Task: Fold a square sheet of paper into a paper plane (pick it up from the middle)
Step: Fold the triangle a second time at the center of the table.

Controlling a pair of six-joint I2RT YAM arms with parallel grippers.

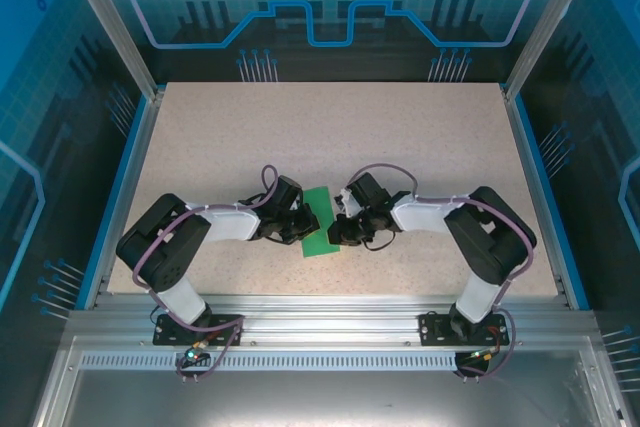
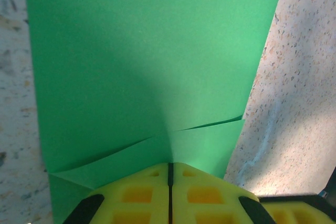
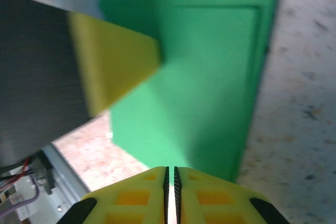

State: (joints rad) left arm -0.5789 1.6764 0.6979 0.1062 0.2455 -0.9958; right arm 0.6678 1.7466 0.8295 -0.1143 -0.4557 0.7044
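On the speckled table (image 1: 330, 127), 2 arms meet over the square sheet of paper (image 1: 320, 219), which lies flat near the table's front edge, midway between them. From above it reads as a narrow green strip, so it is already folded over on itself. The left gripper (image 2: 170, 165) rests on the sheet's near end with its fingers pressed together, 2 slanted flap edges running in towards its tips. The right gripper (image 3: 170, 169) meets the opposite edge, its fingers nearly touching (whether either pair has paper caught between them cannot be told). The work appears to be mid-fold, with no paper plane yet. The next move likely calls for 1 gripper to pin the sheet while the other turns a corner over.
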